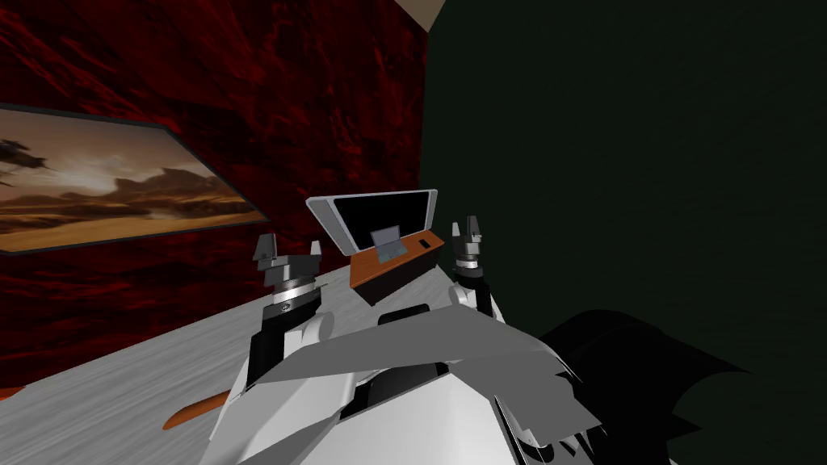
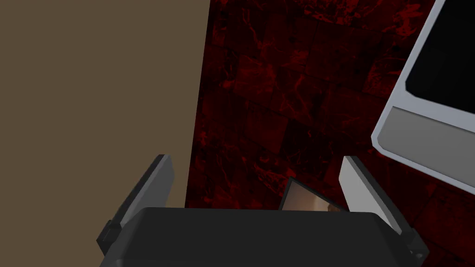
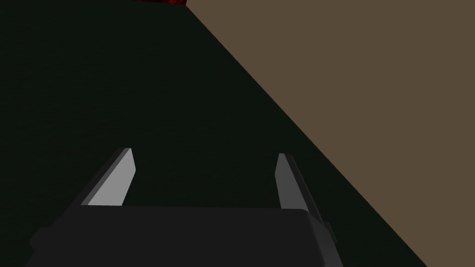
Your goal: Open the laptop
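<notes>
Head view: flat grey laptop (image 1: 388, 244) sits mid-desk (image 1: 404, 273) on brown wood before a white-framed monitor (image 1: 379, 214), lid up, long axis along the desk. Left gripper (image 1: 288, 252) and right gripper (image 1: 467, 229) hang short of it, blade fingers apart.

Surface findings:

- **Long orange-brown desk** (image 1: 373, 269): the top is smooth with a wood tone and a low sheen. The sides are dark and matt.
- **Small grey laptop** (image 1: 388, 245): the finish is smooth and plain. The material cannot be determined.
- **Large light grey-framed black screen** (image 1: 379, 214): the frame is smooth, satin and plastic-like. The panel is flat and unreflective.
- **Pale grey floor** (image 1: 121, 379): it is matt with a faint streaked grain, like wood boards.
- **Dark red wall** (image 1: 242, 97): it has mottled, veined, stone-like marbling.
- **Dark green wall** (image 1: 630, 161): it is plain and matt.
- **Left gripper** (image 2: 254, 160) and **right gripper** (image 3: 204, 155): the fingers (image 2: 356, 185) are flat, matt and light grey. The boxes are dark and matt.
</notes>
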